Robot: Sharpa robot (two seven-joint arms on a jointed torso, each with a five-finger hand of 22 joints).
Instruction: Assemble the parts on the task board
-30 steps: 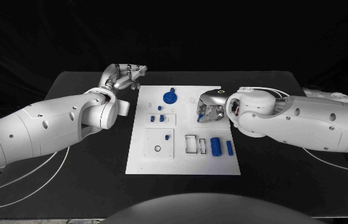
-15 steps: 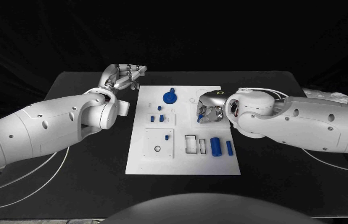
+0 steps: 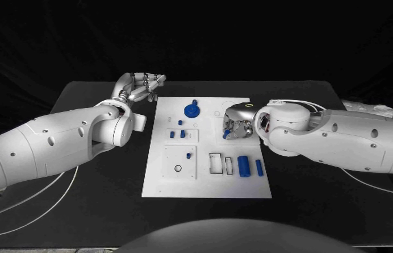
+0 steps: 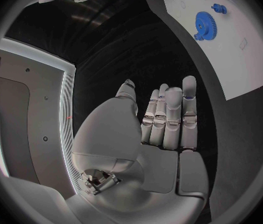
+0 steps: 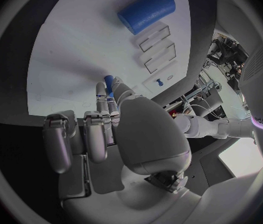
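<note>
Matt white task board (image 3: 208,180); glossy silver metallic right hand (image 3: 237,123).

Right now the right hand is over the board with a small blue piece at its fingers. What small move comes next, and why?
Probably lift the right hand slightly, keeping its pinch on the small blue part. That part sits at its fingers just above the task board, so it needs clearance before being carried to a slot. The left hand rests off the board.
</note>
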